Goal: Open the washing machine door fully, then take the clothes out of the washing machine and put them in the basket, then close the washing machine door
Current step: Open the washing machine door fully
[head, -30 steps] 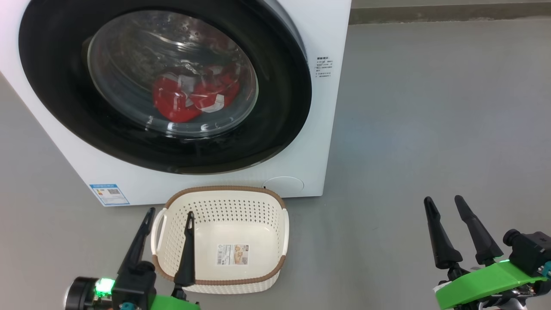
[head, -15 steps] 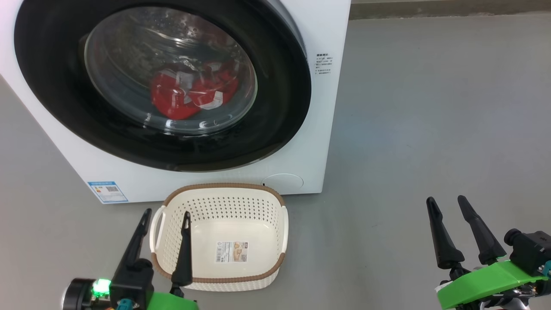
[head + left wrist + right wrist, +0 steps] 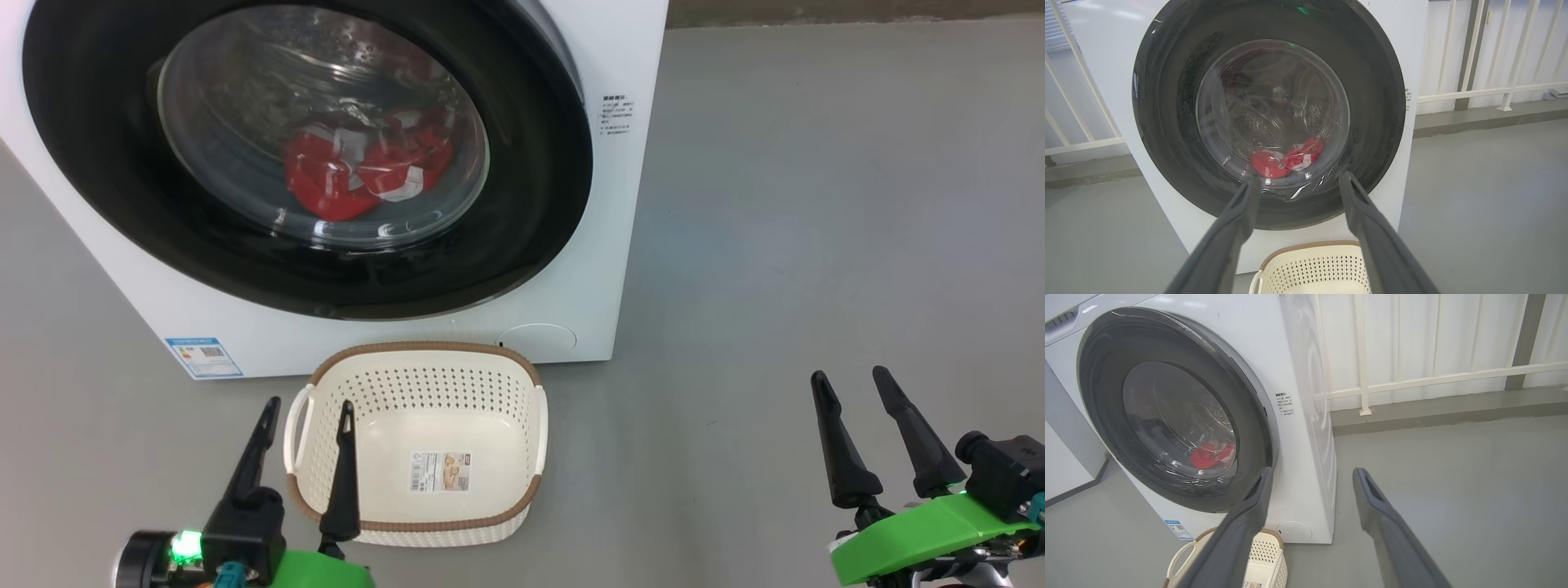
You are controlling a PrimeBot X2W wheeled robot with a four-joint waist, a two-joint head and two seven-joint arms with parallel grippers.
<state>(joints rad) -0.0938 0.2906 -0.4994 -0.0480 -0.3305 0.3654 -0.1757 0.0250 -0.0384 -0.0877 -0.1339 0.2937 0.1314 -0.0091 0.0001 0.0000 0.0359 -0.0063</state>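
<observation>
The left gripper (image 3: 310, 404) has its fingers spread with nothing between them. In the head view its inner finger crosses the left side of the basket (image 3: 424, 349) and its outer finger lies just outside the basket's handle. The basket is cream-white and perforated, with a brown woven-look rim and a sticker (image 3: 441, 472) on its bare bottom, and it stands just in front of the washing machine (image 3: 629, 65). Straight ahead of this gripper is the washing machine door (image 3: 531, 204), shut against the white front, a glossy black ring around bulging glass. Behind the glass, low in the drum, lie the clothes (image 3: 359, 175), red with white patches. The right gripper (image 3: 849, 374) is likewise spread and empty over bare floor, with the door ahead and well off to its left.
</observation>
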